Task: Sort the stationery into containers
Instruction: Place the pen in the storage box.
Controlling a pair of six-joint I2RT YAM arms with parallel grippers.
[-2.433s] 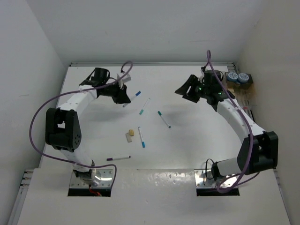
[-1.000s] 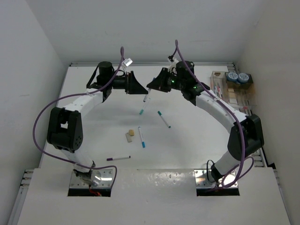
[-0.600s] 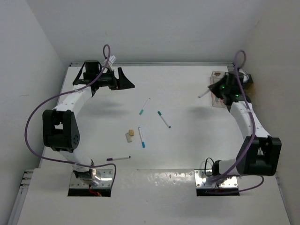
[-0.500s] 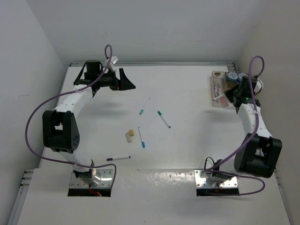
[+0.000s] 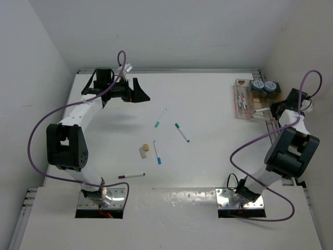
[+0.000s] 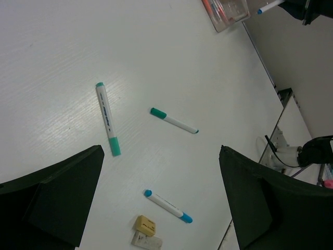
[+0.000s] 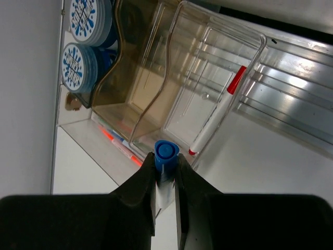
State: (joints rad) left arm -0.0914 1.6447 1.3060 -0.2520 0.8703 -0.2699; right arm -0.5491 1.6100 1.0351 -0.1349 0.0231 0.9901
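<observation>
Right gripper [image 7: 166, 167] has its fingers pinched tight on a blue-capped pen [image 7: 166, 152], plain end poking out past the fingertips. Right beyond the tips are the containers. Just ahead and to the left of the fingers there's the long clear box [image 7: 88, 136] with a few red and blue pens [image 7: 120, 144] lying flat in it. Joined beside that, further out from the tips, is the tan box [image 7: 136, 86]. Ahead and to the right of the fingers is another clear section [image 7: 208, 67] with a red-capped pen [image 7: 217, 113] lying slanted along it; can't tell for sure if it's fully inside. Two blue-grey rolls [image 7: 83, 44] sit far out to the left of the fingers, at the end of the tan box.

Left gripper [image 6: 161, 156] is way off from the boxes, fingers spread wide apart and holding nothing, hovering over the table [image 6: 62, 47]. Between its fingers: two teal-capped pens [image 6: 107, 119] side by side but apart, and nearer the wrist a blue-ended pen [image 6: 167, 206], then a tan block [image 6: 144, 224] touching a white block [image 6: 146, 241].
</observation>
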